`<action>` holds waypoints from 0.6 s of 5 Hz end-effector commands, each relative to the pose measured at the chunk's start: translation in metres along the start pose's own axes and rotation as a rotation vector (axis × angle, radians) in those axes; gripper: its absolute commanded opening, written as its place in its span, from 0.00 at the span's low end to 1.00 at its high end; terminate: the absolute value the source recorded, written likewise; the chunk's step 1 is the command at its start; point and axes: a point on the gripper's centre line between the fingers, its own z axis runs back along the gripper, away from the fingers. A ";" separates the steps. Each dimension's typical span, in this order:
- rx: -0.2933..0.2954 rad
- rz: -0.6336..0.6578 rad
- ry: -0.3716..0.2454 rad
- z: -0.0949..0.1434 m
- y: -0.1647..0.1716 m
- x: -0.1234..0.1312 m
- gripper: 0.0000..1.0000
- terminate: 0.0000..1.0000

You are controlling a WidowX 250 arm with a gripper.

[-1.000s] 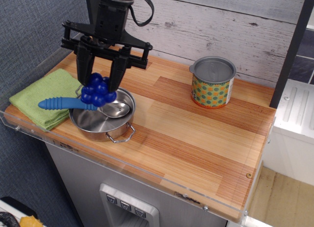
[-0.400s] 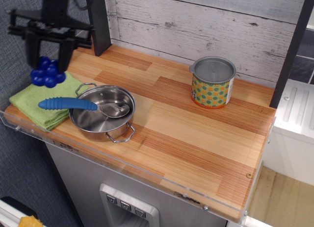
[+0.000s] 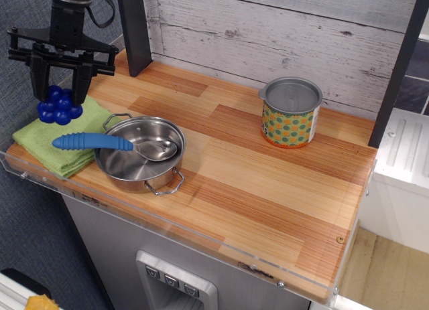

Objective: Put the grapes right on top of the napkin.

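Observation:
The grapes [image 3: 59,105], a small bunch of glossy dark-blue balls, hang between the fingers of my black gripper [image 3: 59,96]. The gripper is shut on them and holds them just above the light-green napkin [image 3: 47,139], over its far half. The napkin lies folded at the left end of the wooden counter [image 3: 268,183]. I cannot tell whether the grapes touch the cloth.
A steel pot [image 3: 139,156] stands right of the napkin, with a blue-handled steel spoon [image 3: 94,142] resting in it, its handle reaching over the napkin. A dotted can [image 3: 290,112] stands at the back right. A dark post [image 3: 132,29] rises behind the gripper.
The gripper carried the grapes left from above the pot to above the napkin, then lowered them slightly. The jaws stay shut on them.

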 end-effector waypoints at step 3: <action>-0.070 0.035 -0.075 -0.014 -0.004 0.005 1.00 0.00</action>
